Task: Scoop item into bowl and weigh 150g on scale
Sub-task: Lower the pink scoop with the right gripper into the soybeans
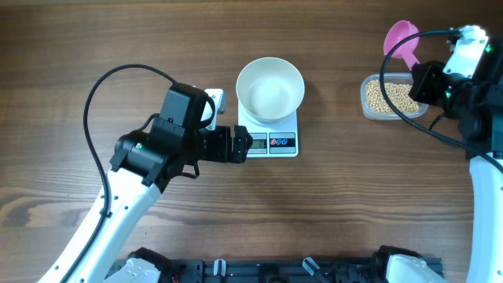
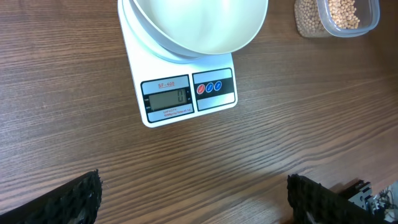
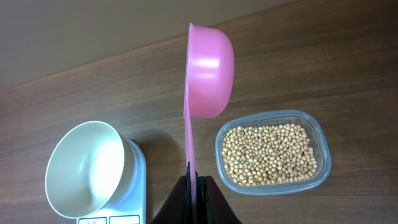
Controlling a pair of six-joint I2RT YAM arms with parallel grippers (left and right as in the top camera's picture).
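Observation:
The empty white bowl sits on the white scale, whose display faces my left gripper. That gripper is open, just left of the scale's front edge and high over the wood, with its dark fingertips wide apart and nothing between them. Tan beans fill a clear plastic container to the right of the scale. My right gripper is shut on the handle of a pink scoop. It holds the scoop on edge above the table beside the container, and I see no beans in it.
The left arm's black cable loops over the table to the left. The right arm stands at the far right edge, beside the container. Bare wood lies between the scale and the container.

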